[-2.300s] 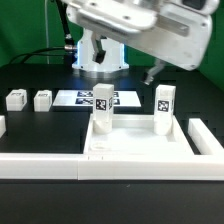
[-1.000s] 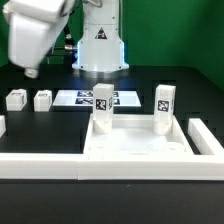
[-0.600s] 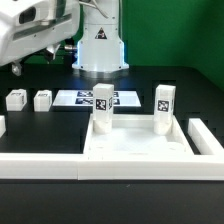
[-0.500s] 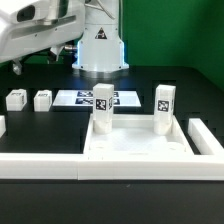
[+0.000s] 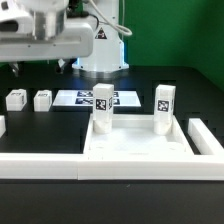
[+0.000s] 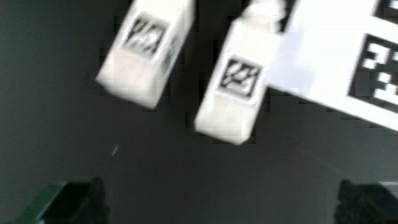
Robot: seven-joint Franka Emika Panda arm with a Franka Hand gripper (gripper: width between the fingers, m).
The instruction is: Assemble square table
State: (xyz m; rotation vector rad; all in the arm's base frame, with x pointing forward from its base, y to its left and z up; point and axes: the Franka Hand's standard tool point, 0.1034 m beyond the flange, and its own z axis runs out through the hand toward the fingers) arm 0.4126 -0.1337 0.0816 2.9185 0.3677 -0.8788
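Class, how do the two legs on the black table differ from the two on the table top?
Loose legs lie flat on the black table; upright legs stand on the table top. Loose legs lie close together; upright legs stand apart. All are white, tagged.

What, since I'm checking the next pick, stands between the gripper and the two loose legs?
Nothing visible does. Only bare table shows between the open gripper and the two loose legs; the marker board lies beside them.
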